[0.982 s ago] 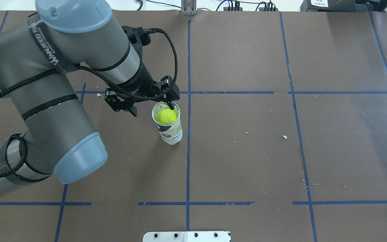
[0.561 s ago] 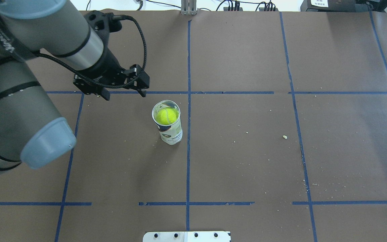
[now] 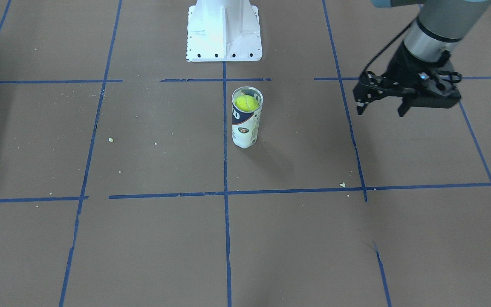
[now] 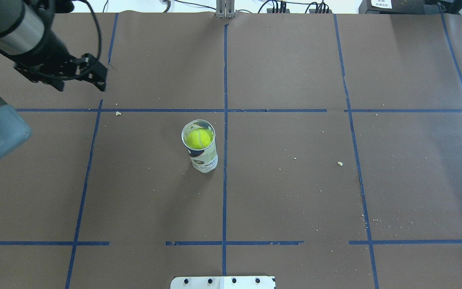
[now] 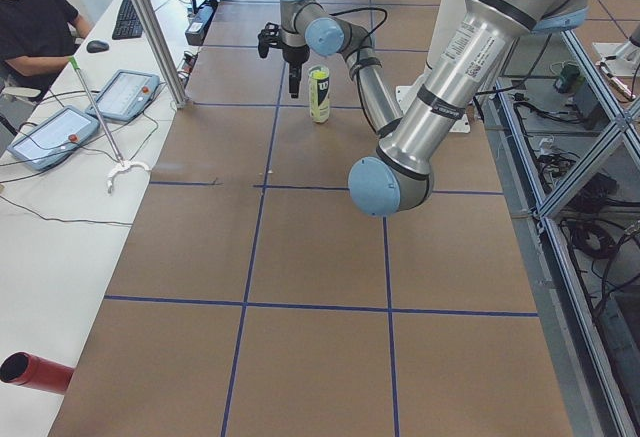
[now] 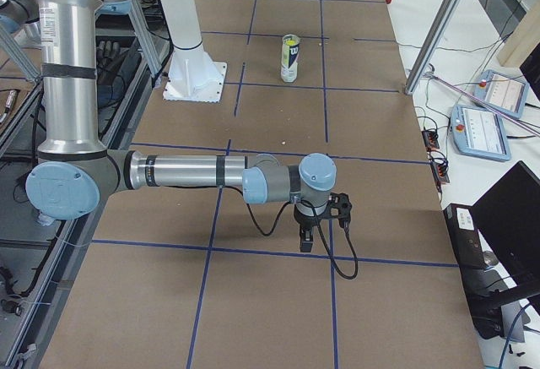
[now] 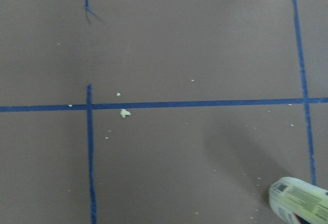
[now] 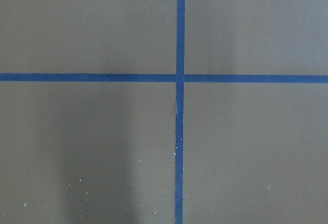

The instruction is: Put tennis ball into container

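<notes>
Brown paper ruled off with blue tape covers your table (image 4: 295, 200). At the left of the overhead view, your left gripper (image 4: 80, 84) has left the can's mouth, where it stood a second ago. It has swung out toward the far left corner, well apart from the can. Its fingers are spread wide with nothing between them, and the front camera shows the same.

At the centre, the container (image 4: 203, 157) stands upright just left of the middle tape line, in the same spot as before. The tennis ball (image 4: 199, 138) sits inside it, below the metal rim, and nothing is touching it. The withdrawal did not nudge the can or drag the ball back out.

Right of that, a pale crumb (image 4: 339, 163) lies on the paper. Your right gripper (image 6: 316, 232) shows best from the side camera at the table's right end, low over the paper and far from the can. You cannot tell from there whether its fingers are spread or closed.

By the look of it, the ball is delivered and the release was clean, so you have only to park the left arm.
</notes>
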Controlling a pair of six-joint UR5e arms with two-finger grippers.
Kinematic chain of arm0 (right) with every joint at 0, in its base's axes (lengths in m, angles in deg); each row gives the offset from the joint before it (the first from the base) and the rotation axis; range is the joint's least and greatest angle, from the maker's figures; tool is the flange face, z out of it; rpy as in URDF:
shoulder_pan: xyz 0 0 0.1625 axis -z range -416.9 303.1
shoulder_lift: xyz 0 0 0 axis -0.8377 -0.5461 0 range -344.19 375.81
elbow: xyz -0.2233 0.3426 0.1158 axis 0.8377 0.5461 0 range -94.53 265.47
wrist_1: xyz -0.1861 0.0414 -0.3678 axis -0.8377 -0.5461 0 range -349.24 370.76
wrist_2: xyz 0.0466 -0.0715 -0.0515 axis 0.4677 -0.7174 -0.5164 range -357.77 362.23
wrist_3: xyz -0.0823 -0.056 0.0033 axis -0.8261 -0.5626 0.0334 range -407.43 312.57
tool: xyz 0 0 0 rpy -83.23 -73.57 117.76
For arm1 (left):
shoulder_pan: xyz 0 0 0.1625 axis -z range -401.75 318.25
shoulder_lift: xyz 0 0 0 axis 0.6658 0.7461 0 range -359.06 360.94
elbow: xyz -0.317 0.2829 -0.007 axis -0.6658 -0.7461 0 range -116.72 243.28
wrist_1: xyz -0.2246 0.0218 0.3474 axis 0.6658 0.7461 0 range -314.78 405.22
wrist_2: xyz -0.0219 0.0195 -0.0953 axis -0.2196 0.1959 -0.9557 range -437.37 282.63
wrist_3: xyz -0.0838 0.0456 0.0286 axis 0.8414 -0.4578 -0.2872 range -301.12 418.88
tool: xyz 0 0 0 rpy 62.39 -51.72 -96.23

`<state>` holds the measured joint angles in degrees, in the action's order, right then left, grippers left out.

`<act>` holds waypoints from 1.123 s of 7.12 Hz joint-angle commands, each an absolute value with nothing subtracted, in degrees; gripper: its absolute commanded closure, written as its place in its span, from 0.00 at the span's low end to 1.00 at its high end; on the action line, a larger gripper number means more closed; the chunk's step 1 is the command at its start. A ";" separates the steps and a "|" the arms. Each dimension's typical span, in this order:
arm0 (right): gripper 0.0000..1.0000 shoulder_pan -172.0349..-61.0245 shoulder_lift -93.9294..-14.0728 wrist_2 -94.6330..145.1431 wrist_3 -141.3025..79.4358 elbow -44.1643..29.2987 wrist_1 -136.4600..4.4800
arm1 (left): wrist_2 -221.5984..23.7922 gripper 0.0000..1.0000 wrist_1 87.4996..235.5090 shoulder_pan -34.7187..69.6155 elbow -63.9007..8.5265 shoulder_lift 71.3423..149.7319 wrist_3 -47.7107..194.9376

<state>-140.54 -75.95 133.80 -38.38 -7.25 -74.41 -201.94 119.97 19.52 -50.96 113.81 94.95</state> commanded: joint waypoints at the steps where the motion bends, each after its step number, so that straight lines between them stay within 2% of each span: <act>1: 0.00 -140.57 -75.95 133.81 -38.38 -7.25 -74.41 | -202.09 0.00 124.91 29.93 -42.58 107.05 77.32; 3: 0.00 -140.57 -75.95 133.81 -38.38 -7.25 -74.41 | -202.17 0.00 137.44 36.27 -34.06 100.29 71.56; 5: 0.00 -140.57 -75.95 133.81 -38.38 -7.25 -74.41 | -205.83 0.00 144.97 40.85 -23.87 98.33 66.39; 8: 0.00 -140.57 -75.95 133.81 -38.38 -7.25 -74.41 | -207.01 0.00 144.63 44.81 -22.23 95.08 61.96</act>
